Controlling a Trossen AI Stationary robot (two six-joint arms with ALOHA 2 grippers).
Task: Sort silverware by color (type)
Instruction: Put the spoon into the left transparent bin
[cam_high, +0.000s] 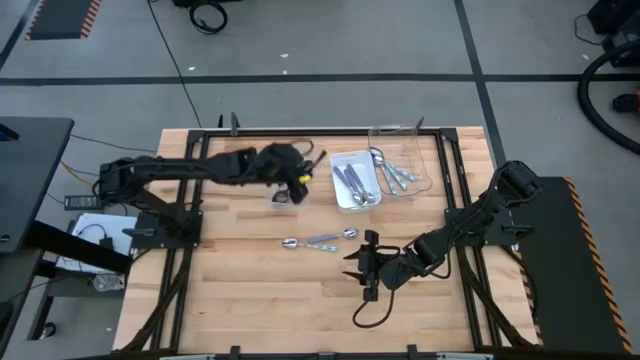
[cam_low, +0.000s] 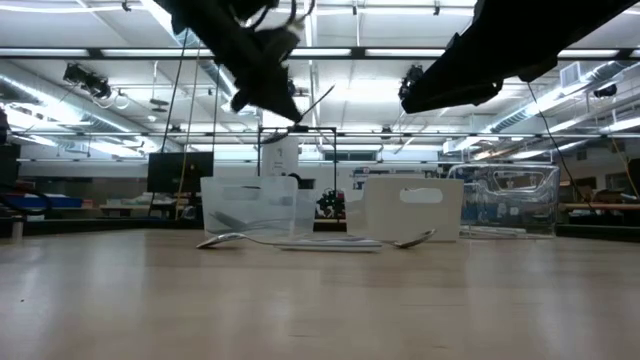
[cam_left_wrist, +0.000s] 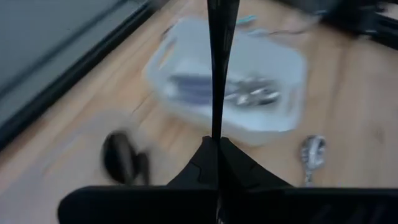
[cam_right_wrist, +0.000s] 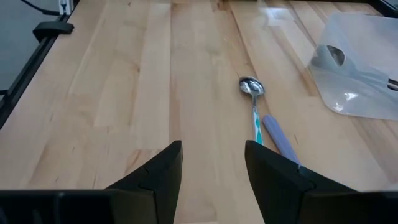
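Note:
My left gripper hovers over a small clear tray, shut on a dark spoon whose thin handle sticks out past the fingertips. Another dark spoon lies in that tray. A white tray holds purple-handled spoons, and a clear tray holds light blue ones. Two spoons lie flat on the table, one blue-handled and one purple-handled. My right gripper is open, low over the table on the near side of those two. My left gripper pinches the dark spoon between its two shut fingers. The slim handle slants up beyond the fingertips, at a steep angle to them. The end inside the fingers is hidden by them. The spoon is lifted clear, above the small clear tray.
A black metal frame runs around the wooden table top. The three trays stand in a row toward the far edge. Bare wood spreads across the near half of the table. The room beyond shows in the low view.

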